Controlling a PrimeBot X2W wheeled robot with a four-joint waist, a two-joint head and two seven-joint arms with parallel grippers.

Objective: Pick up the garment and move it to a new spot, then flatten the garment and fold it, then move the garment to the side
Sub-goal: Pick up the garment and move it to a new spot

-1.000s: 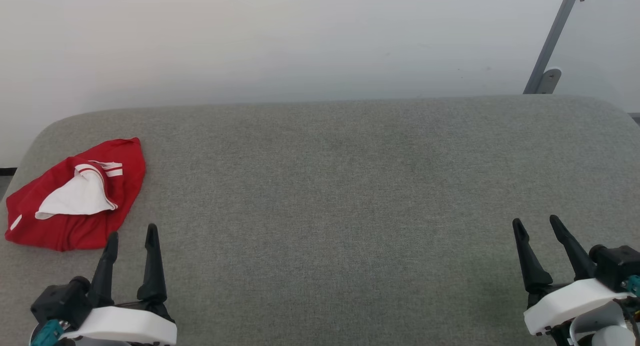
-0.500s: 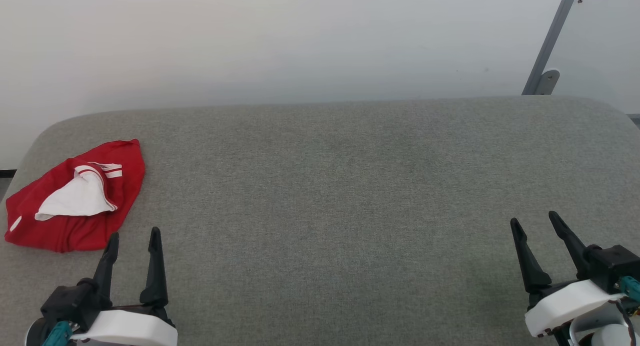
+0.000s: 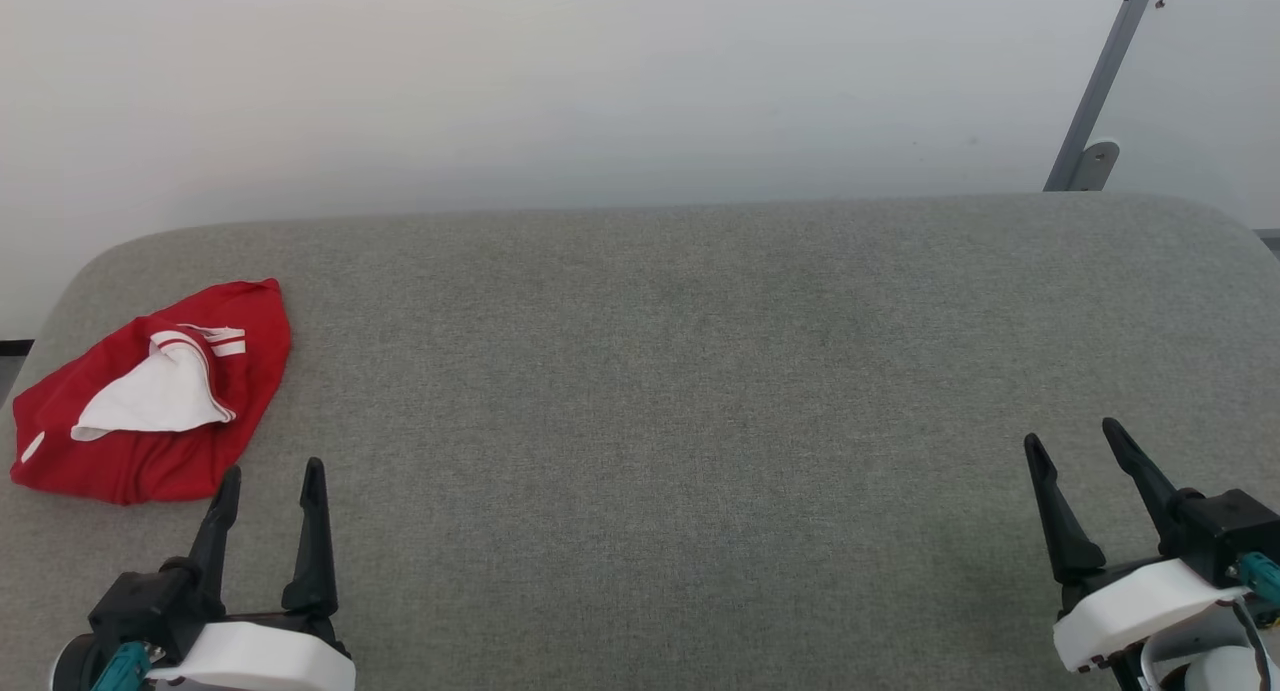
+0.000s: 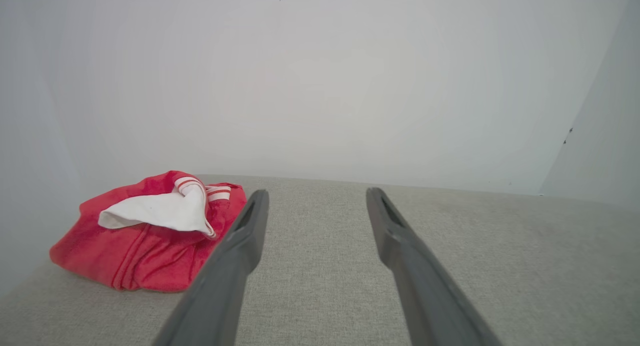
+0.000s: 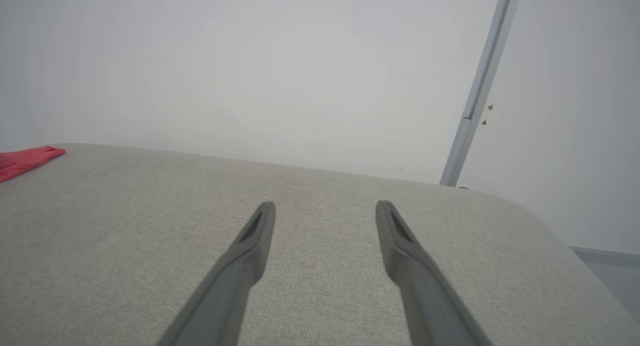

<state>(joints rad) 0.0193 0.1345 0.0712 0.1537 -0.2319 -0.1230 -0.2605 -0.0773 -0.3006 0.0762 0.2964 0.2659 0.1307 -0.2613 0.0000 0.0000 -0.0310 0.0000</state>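
Left tool (image 3: 273, 468) has stayed in place since a second ago. Right tool (image 3: 1072, 434) has barely shifted and the garment (image 3: 130, 461) has not moved.

The garment is a crumpled red heap with a white sleeve (image 3: 150, 396) flopped on top. It sits just ahead of the left tool and off to its outer left side, on the desk (image 3: 700, 371). The tool's left finger ends close to the near hem and looks apart from it, no contact that I can see. In the left wrist view the heap sits left of the finger line, not between the fingers. It is well apart from the right tool, far across to its left.

Both tools are spread wide with nothing between the fingers, well above the desk, fingers pointing ahead. This looks like a ready pose before the first pick. The heap lies bunched at the desk corner, so it needs carrying toward the bare middle ahead of both tools before any flattening. Left tool is the obvious one to reach it and would have to swing left first.
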